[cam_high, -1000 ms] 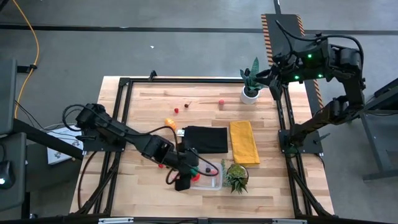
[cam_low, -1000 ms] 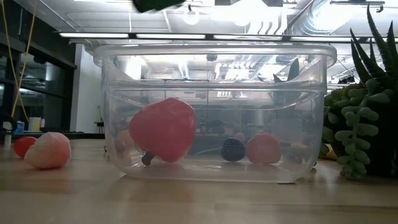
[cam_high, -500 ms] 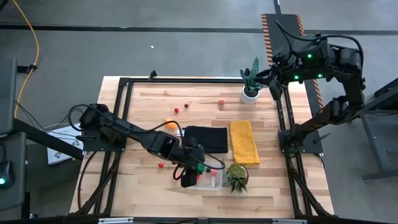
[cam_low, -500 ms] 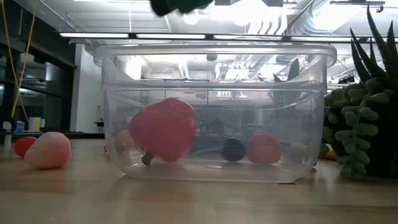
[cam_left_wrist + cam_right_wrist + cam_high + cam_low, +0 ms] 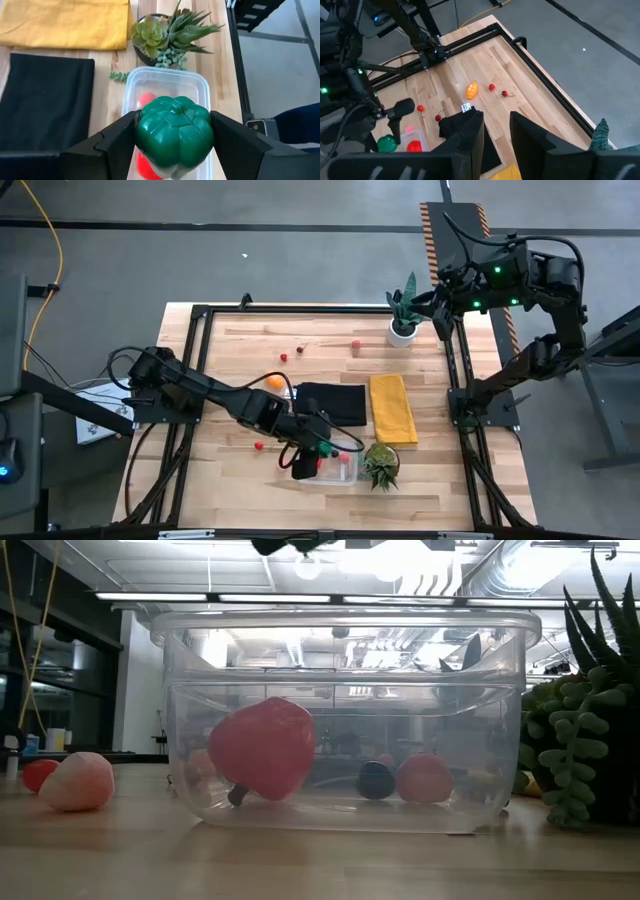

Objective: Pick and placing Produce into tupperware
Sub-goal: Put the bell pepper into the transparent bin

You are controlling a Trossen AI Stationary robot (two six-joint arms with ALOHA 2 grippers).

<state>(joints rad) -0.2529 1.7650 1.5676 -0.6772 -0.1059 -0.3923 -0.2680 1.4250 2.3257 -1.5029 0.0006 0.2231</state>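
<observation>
Left tool (image 5: 172, 137) grips a green pepper (image 5: 174, 131) betw. its two fingers, right above the tupperware (image 5: 202, 90), low centre in the left wrist view. The pepper's lobed end faces the camera; its long axis prob. runs away from the lens toward the tub, though the far end is hidden. In the high view the tub (image 5: 346, 474) sits lower centre of the counter (image 5: 250, 340), long side running left-right, just left of a succulent (image 5: 380, 464). Low view: inside the tub (image 5: 345, 720), a big red fruit (image 5: 262, 748) at left, a dark berry (image 5: 375, 779) and a pink one (image 5: 424, 778) at right. No readable labels or writing. Right tool (image 5: 496, 131) waits off the counter's upper right, fingers apart w/ a narrow gap, empty.
</observation>
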